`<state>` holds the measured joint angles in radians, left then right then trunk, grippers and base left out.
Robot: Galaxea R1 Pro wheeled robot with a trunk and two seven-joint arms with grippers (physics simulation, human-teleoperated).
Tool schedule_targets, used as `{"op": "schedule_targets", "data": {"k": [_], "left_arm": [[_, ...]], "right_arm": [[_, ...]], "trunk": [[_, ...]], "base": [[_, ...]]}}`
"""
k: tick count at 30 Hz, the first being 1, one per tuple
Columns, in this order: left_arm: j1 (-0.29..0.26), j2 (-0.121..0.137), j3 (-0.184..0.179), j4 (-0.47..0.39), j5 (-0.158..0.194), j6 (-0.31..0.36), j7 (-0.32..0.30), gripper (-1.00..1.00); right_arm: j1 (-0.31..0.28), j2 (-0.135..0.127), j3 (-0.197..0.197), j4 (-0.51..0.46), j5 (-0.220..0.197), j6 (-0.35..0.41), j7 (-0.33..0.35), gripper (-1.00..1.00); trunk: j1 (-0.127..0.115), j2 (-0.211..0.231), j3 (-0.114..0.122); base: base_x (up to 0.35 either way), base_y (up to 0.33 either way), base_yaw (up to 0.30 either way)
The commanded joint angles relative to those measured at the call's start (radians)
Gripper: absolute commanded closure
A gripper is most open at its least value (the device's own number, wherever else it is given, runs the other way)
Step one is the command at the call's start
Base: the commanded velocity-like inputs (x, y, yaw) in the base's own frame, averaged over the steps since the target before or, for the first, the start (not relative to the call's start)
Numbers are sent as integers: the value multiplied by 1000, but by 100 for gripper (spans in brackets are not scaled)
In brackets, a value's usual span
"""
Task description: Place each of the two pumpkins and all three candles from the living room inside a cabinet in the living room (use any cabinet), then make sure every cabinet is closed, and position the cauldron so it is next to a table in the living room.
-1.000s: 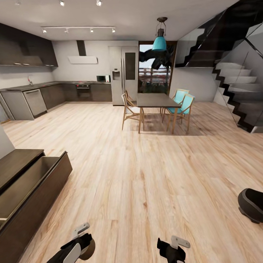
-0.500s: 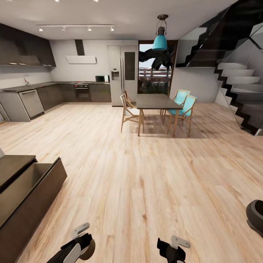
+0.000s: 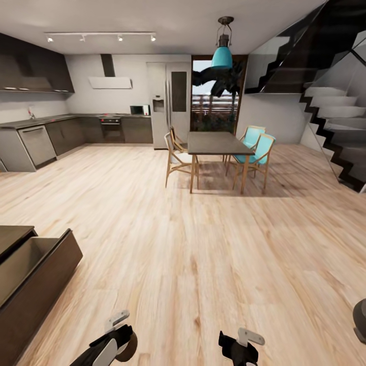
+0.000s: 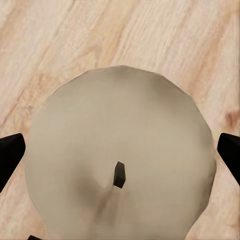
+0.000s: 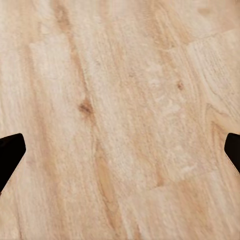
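In the left wrist view a stubby whitish candle (image 4: 120, 135) with a dark wick sits between the dark fingertips (image 4: 10, 156) of my left gripper (image 4: 120, 155), which is shut on it above the wood floor. The same gripper (image 3: 119, 333) is low at the head view's bottom edge. My right gripper (image 3: 245, 339) hangs beside it, open, with only floor between its fingers (image 5: 11, 150). The dark brown cabinet (image 3: 35, 284) stands at the left with one drawer pulled open. A sliver of the black cauldron (image 3: 361, 320) shows at the right edge.
A dark dining table (image 3: 216, 143) with wooden and turquoise chairs (image 3: 256, 152) stands ahead in the middle distance. The kitchen units (image 3: 56, 134) and fridge (image 3: 170, 104) line the far wall. A staircase (image 3: 330, 122) rises at the right. Wood floor (image 3: 203, 244) stretches between.
The whole view has shifted: the cabinet has slid toward the lower left and the cauldron toward the lower right edge. Both arms hold the same pose.
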<state>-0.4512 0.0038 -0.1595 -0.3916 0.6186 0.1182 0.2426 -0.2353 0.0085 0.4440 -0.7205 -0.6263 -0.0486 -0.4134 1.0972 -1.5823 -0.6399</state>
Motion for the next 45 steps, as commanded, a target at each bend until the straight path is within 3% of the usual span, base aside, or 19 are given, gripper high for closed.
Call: {"op": "schedule_targets", "data": {"k": [1,45], "left_arm": [[0,1,-5,-3,3,5,7,100],[0,0,-6,-3,3,5,7,100]], "right_arm": [[-1,-1,5,-1,-10,-5,-6,-100],[-1,-1,5,-1,-9,-5,-7,-100]], "trunk": [[1,0,-1],[1,0,-1]], "base": [[331,-89,0],[331,-88,0]]}}
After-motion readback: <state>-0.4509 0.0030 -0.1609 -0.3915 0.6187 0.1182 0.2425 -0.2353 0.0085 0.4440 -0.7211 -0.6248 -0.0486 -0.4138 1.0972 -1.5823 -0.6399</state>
